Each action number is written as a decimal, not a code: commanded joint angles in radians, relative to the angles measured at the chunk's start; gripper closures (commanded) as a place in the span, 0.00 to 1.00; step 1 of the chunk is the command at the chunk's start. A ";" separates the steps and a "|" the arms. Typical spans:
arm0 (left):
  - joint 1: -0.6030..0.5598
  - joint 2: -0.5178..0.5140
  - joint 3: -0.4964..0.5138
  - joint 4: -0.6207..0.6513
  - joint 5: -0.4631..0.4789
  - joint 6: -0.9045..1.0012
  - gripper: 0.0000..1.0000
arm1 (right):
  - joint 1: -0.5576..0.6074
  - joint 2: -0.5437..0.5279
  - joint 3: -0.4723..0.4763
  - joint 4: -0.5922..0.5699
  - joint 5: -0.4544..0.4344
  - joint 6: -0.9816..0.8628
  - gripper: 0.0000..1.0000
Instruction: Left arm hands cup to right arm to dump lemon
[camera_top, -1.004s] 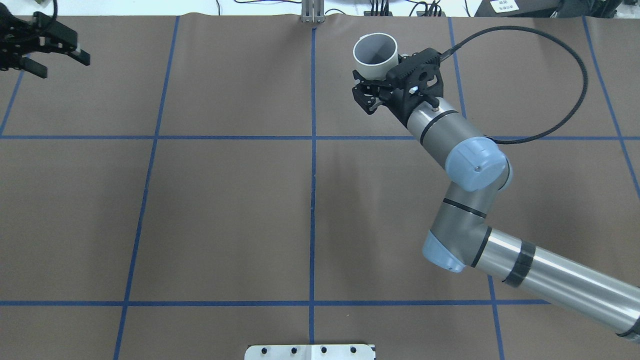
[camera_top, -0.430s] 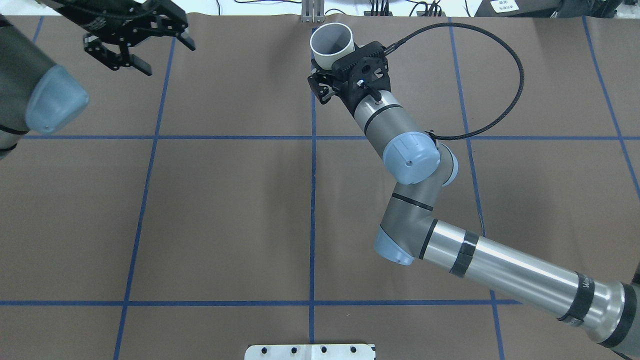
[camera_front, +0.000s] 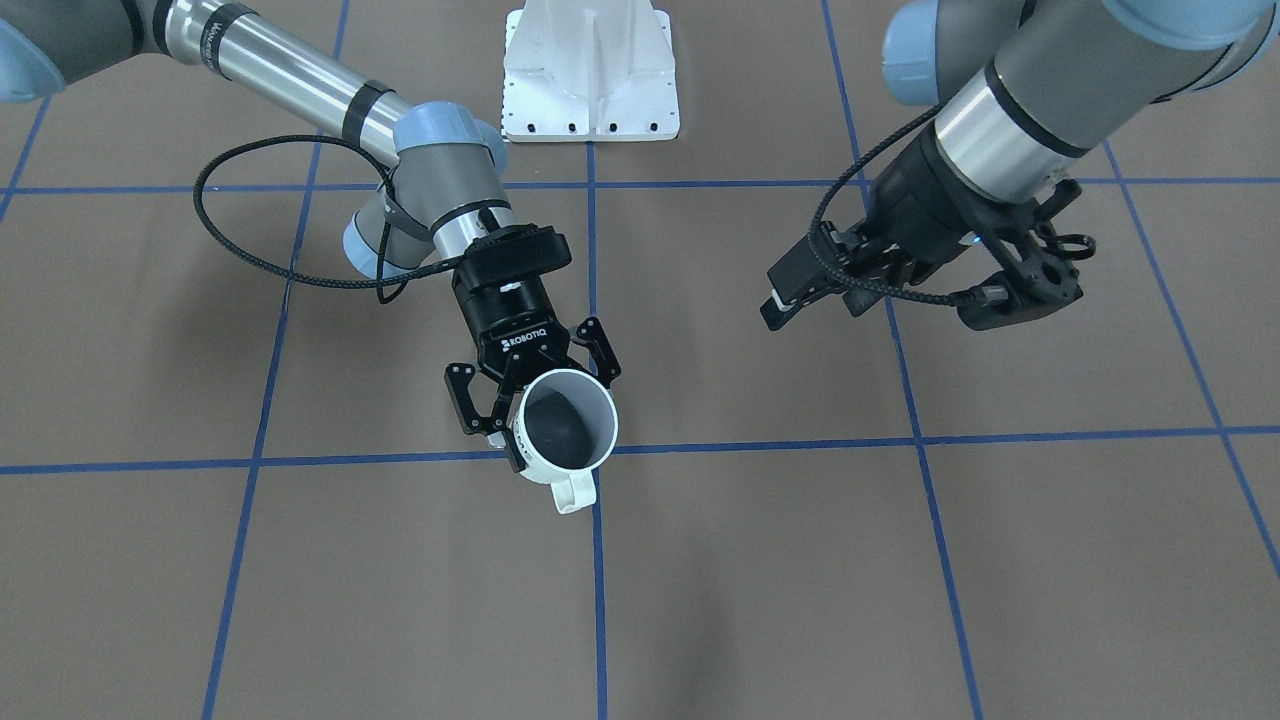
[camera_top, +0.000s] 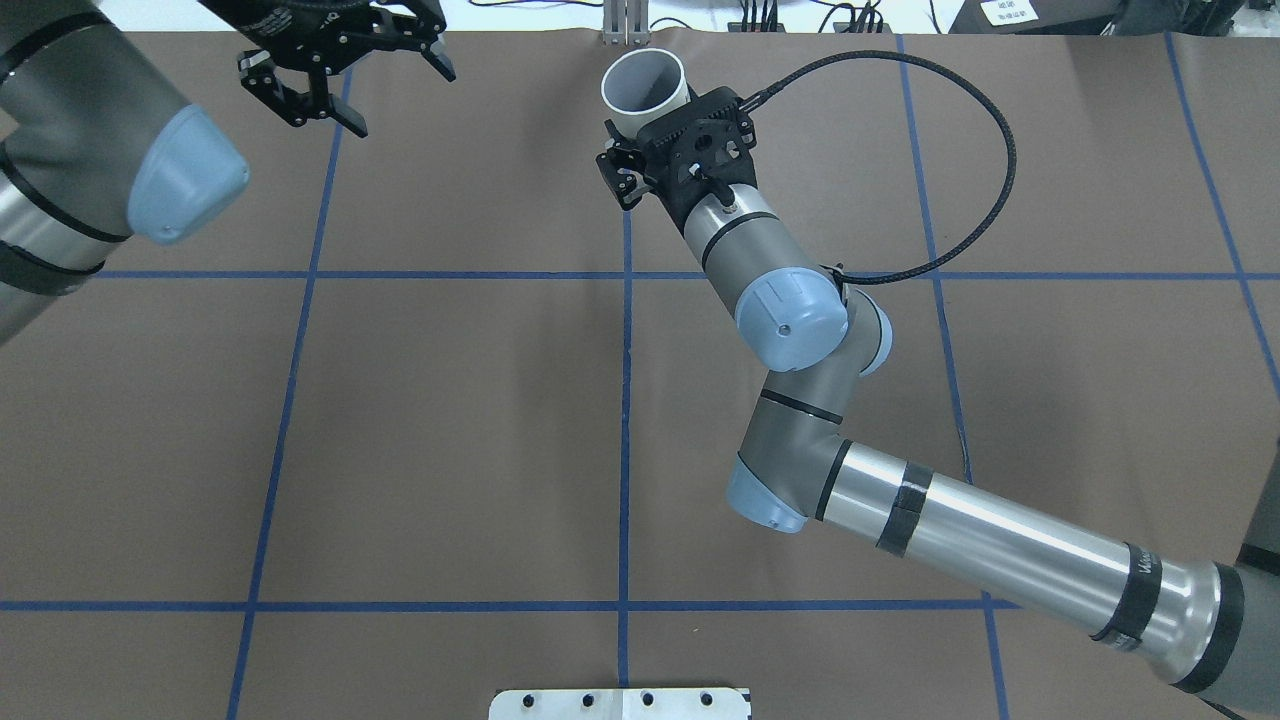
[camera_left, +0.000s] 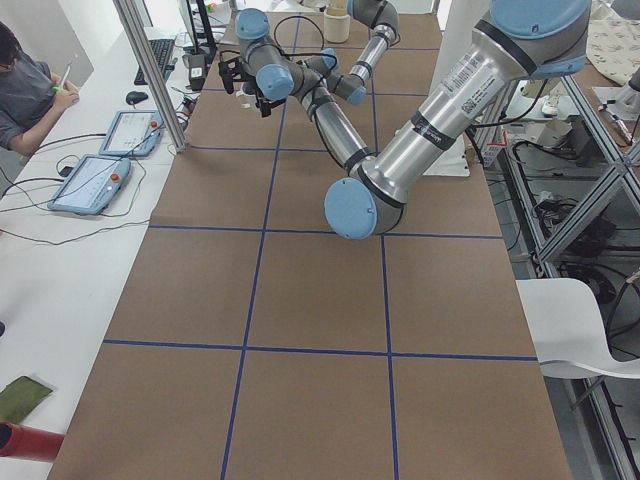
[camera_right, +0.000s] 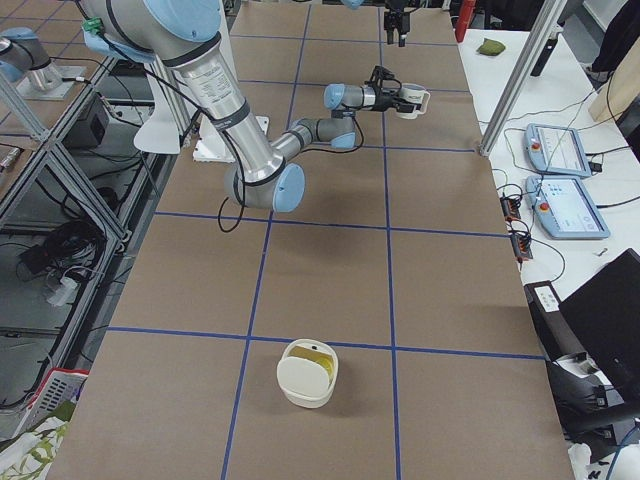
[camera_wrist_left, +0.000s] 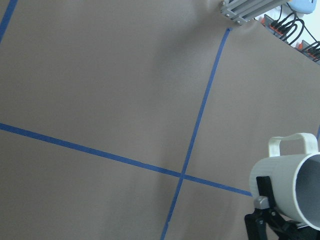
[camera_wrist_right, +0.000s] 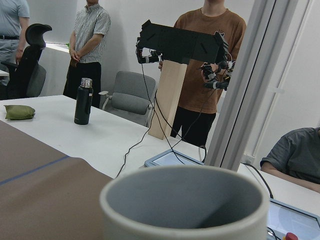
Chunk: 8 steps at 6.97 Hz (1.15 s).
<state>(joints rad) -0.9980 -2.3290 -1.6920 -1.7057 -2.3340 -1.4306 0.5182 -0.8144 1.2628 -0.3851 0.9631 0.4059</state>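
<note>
The cup (camera_front: 562, 425) is white with a grey inside, and its handle points away from the robot. My right gripper (camera_front: 535, 395), marked ROBOTIQ, is shut on the cup's wall and holds it upright above the table's far middle. It shows the same in the overhead view (camera_top: 643, 85) and the right side view (camera_right: 411, 98). No lemon shows inside the cup. My left gripper (camera_top: 398, 100) is open and empty, off to the cup's left with a gap between them. In the left wrist view the cup (camera_wrist_left: 292, 192) sits at the lower right.
A white round container (camera_right: 308, 372) with something yellow inside stands near the table's right end. The white base plate (camera_front: 590, 70) is at the robot's side. A metal post (camera_top: 625, 25) stands behind the cup. A braided cable (camera_top: 990, 200) loops off the right wrist. Operators stand beyond the far edge.
My right arm has carried the cup leftward to the table's centre line. My left arm has swung in from the far left towards the cup, with its gripper still open.
</note>
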 joint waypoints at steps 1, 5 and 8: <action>0.029 -0.033 0.017 -0.002 0.022 -0.027 0.02 | -0.006 0.006 0.010 -0.001 -0.001 -0.192 0.50; 0.062 -0.047 0.031 -0.038 0.027 -0.025 0.43 | -0.041 -0.008 0.056 0.008 0.011 -0.243 0.49; 0.079 -0.062 0.043 -0.040 0.059 -0.030 0.43 | -0.052 -0.009 0.085 0.017 0.005 -0.216 0.50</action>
<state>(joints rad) -0.9233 -2.3873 -1.6540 -1.7452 -2.2805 -1.4589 0.4715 -0.8220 1.3320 -0.3700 0.9701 0.1748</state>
